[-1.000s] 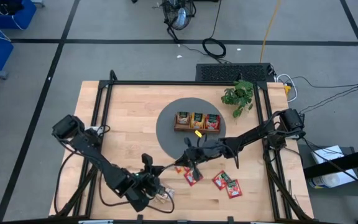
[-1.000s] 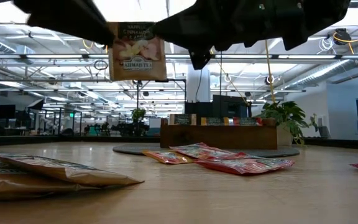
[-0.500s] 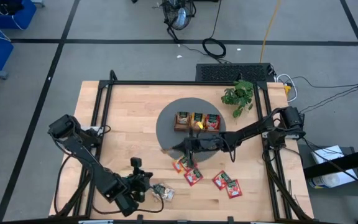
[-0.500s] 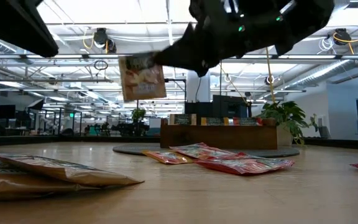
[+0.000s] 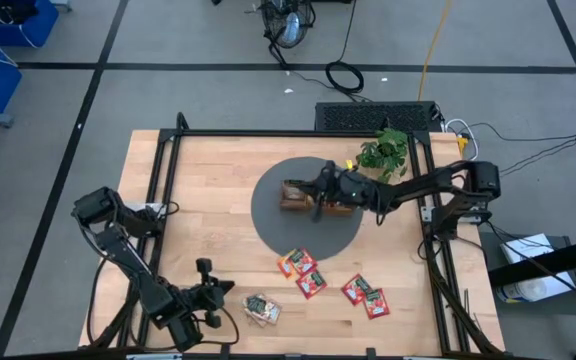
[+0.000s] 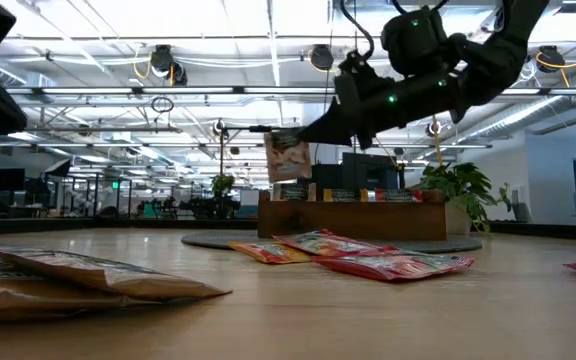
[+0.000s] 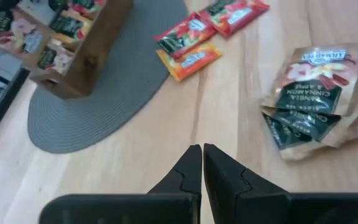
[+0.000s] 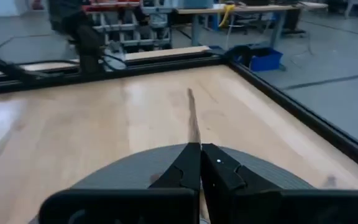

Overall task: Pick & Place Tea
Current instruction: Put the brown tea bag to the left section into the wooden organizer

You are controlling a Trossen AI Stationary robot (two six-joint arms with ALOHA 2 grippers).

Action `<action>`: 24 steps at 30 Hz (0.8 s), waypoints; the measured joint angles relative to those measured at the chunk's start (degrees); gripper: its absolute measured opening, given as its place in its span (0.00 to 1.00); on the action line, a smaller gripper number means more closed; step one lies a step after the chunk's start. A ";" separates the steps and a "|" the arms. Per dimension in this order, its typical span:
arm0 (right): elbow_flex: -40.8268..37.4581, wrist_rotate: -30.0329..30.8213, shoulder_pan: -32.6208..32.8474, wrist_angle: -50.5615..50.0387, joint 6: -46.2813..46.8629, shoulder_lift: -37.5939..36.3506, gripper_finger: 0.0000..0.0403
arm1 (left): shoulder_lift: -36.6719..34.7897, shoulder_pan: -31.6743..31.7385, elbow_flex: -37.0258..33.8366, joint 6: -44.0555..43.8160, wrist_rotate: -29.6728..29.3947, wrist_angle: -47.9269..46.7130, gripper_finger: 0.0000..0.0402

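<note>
Right tool pinches tea sachet, seemingly above tray.

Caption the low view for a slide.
Right tool carries a tea bag above the wooden tray; more bags lie on the table.

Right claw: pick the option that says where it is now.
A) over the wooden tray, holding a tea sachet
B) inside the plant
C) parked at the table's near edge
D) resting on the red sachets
A: the right claw hangs above the wooden tray, pinching a tea sachet.

Tray on mat, plant right of it, sachets in front
</note>
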 joint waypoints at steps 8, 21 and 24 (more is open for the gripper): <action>-2.69 -1.66 -2.16 0.04 3.07 0.57 0.00 | 0.00 1.40 -0.56 0.21 0.07 1.57 0.05; -3.14 0.45 -2.12 2.24 0.92 3.11 0.00 | -0.04 2.73 -0.52 6.50 0.28 6.47 0.05; -3.14 2.80 -2.04 2.29 0.28 3.11 0.00 | -0.04 2.73 -0.52 6.63 0.28 6.42 0.05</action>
